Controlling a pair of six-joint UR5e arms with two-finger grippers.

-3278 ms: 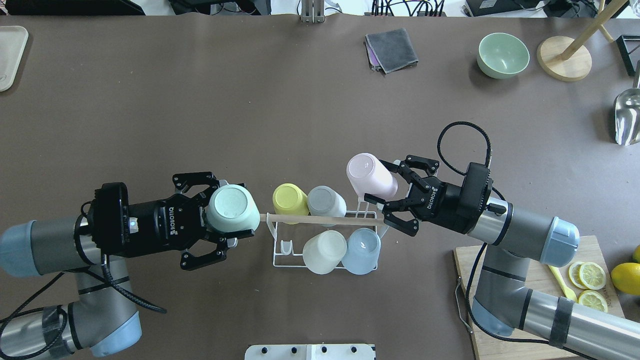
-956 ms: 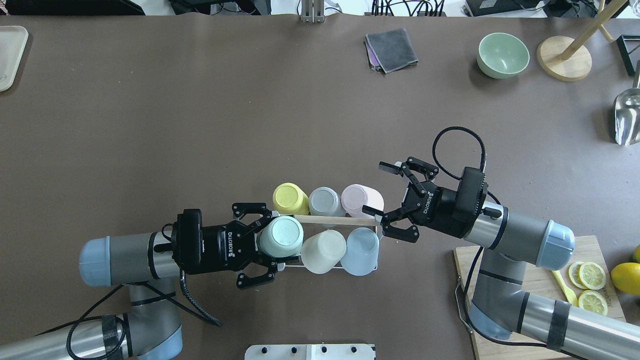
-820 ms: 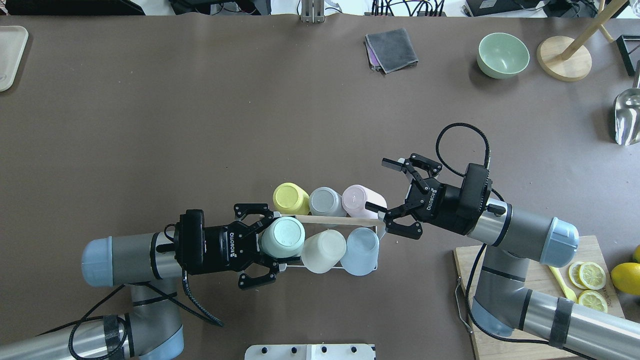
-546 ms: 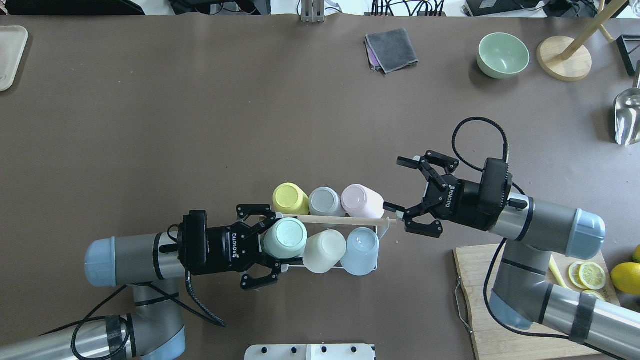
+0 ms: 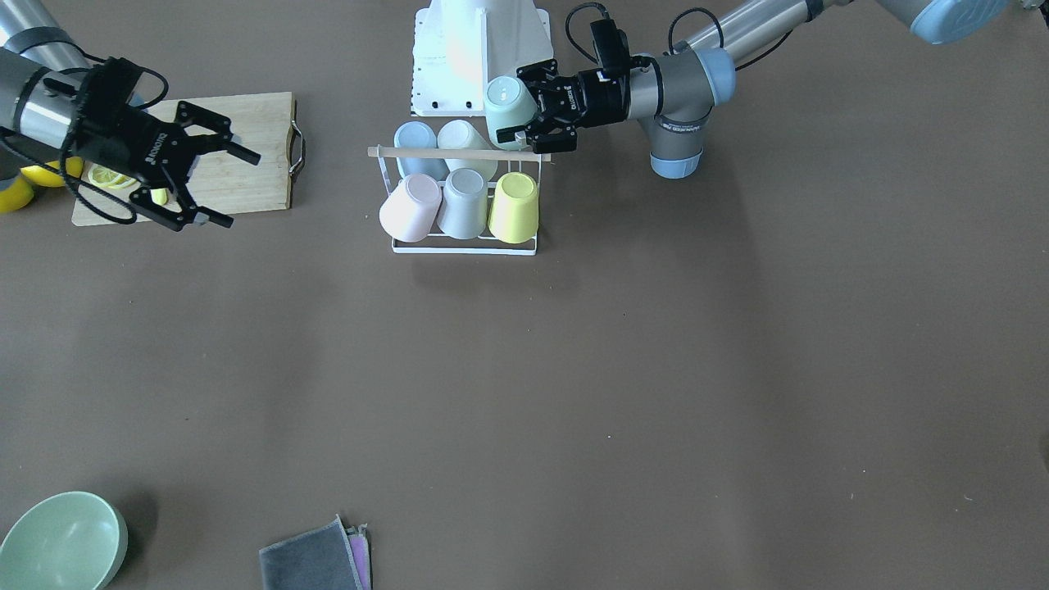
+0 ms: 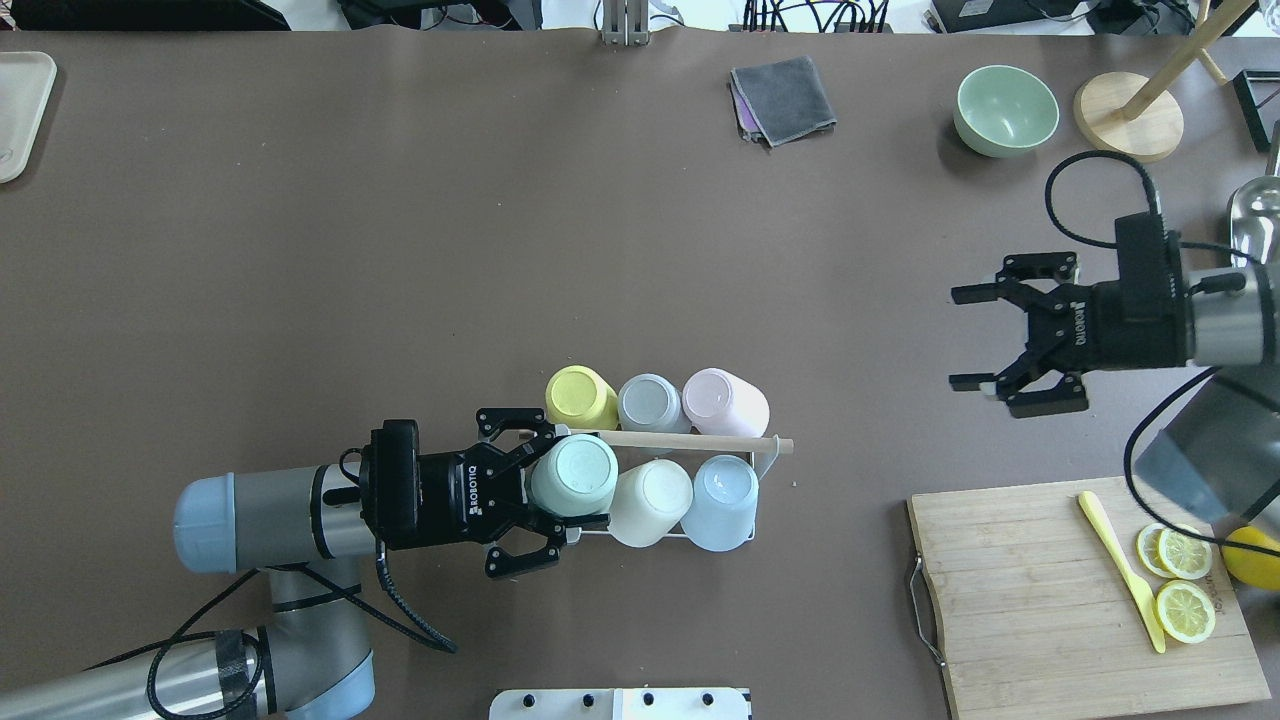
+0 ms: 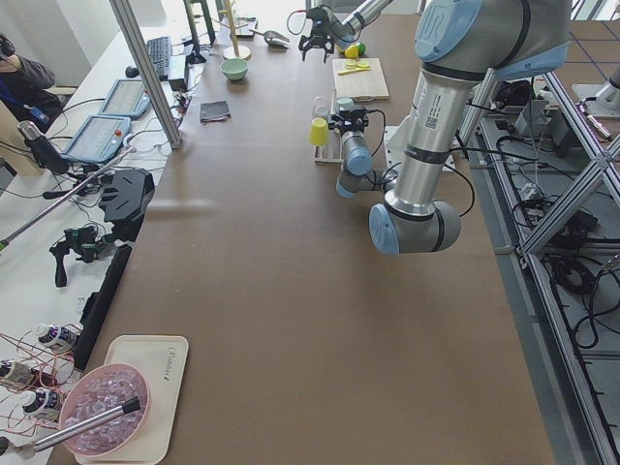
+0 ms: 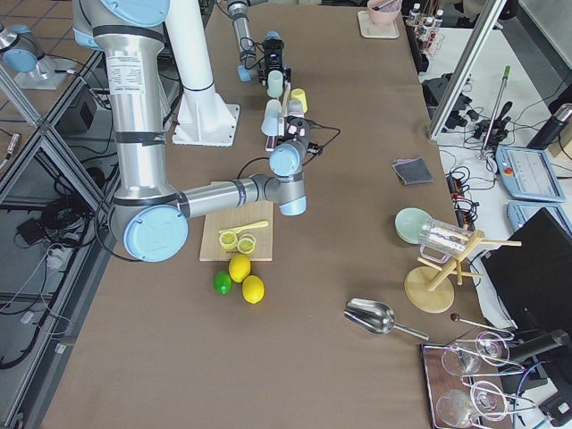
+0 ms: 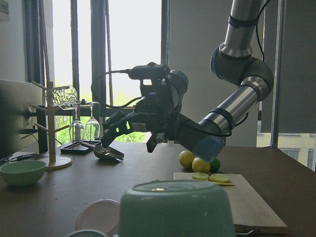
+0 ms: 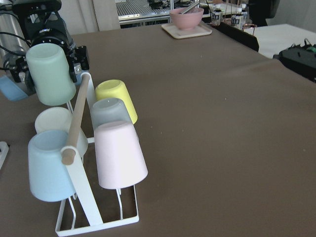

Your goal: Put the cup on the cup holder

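The mint cup [image 10: 49, 74], smooth, matte, tapered and inverted, is clamped in the left gripper [image 6: 545, 478] over the end slot of the white wire cup holder [image 10: 88, 200], beside its wooden rod [image 10: 76, 113]. The right gripper [image 6: 958, 338] stands wide, empty.

The mint-green cup [image 6: 575, 472] hangs upside down, clasped between the left gripper's [image 6: 563, 484] fingers. The white wire cup holder [image 6: 700, 441] stands just beyond the fingertips, five other cups [image 6: 650, 488] inverted on it.
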